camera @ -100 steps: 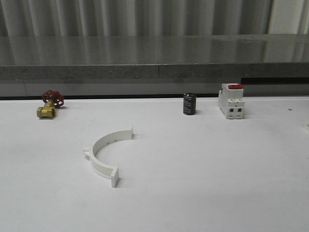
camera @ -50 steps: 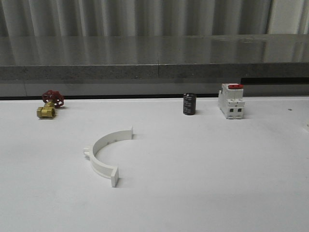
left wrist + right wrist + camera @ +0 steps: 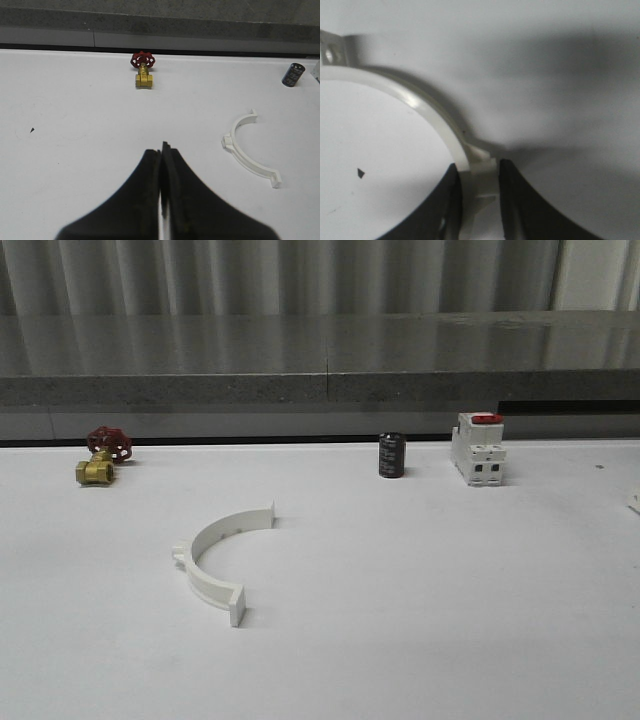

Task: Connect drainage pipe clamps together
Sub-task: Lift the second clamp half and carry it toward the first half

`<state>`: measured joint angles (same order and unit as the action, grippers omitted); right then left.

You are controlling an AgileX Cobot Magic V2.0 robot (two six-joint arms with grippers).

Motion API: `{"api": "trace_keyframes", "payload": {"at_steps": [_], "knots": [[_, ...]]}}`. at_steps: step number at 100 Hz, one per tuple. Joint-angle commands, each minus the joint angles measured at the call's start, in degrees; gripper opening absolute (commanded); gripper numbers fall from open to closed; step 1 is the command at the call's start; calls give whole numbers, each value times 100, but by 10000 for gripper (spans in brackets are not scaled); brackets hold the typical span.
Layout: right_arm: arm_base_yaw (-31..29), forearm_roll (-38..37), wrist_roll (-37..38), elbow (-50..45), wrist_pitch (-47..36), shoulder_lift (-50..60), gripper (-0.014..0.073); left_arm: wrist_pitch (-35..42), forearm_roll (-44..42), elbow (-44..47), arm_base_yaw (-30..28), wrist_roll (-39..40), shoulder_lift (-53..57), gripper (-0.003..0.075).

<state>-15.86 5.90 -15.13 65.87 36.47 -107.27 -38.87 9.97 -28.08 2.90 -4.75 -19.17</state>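
One white half-ring drainage pipe clamp (image 3: 212,558) lies flat on the white table, left of centre; it also appears in the left wrist view (image 3: 247,150). My left gripper (image 3: 161,149) hovers over bare table short of it, shut with nothing between its fingers. The second drainage pipe clamp (image 3: 427,107) fills the right wrist view, and my right gripper (image 3: 478,167) is shut on its band at the small middle tab. A white sliver (image 3: 634,502) of this clamp peeks in at the front view's right edge.
A brass valve with a red handwheel (image 3: 102,455) sits at the back left. A black cylinder (image 3: 392,455) and a white switch block with a red top (image 3: 479,448) stand at the back right. A grey ledge (image 3: 320,390) runs behind the table.
The white sliver at the front view's right edge has crept slightly leftward into view. The clamp on the table and the back-row objects have not moved.
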Motion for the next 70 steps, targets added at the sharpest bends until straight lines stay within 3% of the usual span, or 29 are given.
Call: {"api": "trace_keyframes", "payload": {"at_steps": [1,17,33,45,70], "knots": [[127,103,-59,427,333,308,-67,395,104,-152,-33,-8,-47,-21],[690,256,358,897,1068,581,-65,395,104,-152,-33,-8,-47,-21],[1609,14,1254,968,903,927,-64,395,104,-152,-33,-8,-47,-21],[2416,-590,2428,996,837,975,-55,395,104,-152,-33,-8,-47,-21],[4082,-2613,5479,1008,954,841,-55,395,104,-152,-33,-8,-47,-21]]}}
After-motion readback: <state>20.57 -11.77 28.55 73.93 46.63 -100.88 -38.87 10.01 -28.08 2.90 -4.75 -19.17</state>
